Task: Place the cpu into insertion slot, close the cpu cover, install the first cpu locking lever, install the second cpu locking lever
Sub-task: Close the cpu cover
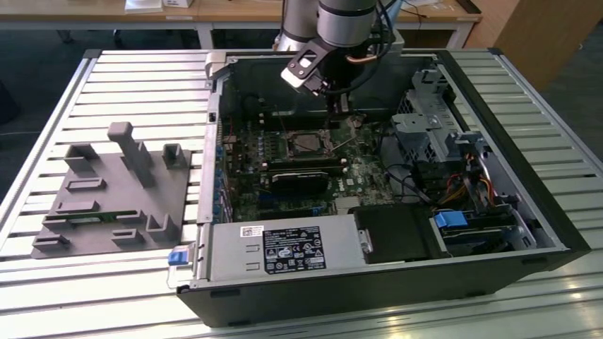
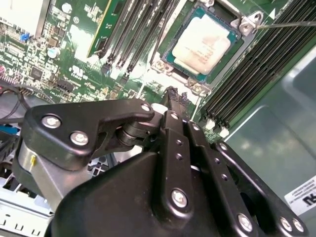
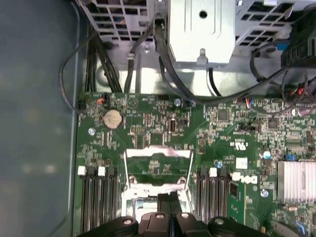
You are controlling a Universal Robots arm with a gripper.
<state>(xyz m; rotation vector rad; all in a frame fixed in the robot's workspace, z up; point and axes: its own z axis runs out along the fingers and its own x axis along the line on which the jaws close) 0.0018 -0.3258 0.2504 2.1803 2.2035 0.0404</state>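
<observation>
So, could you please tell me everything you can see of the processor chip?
The chip is a flat square with a dull silver-grey metal top and a thin green edge. It lies level in the black-rimmed socket on the green board, with long black memory slots on both sides. Its top is uncovered. The gripper, shut, hovers close beside it without touching.

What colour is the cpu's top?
The cpu top is dull silver-grey metal, seen best in the second wrist view.
</observation>
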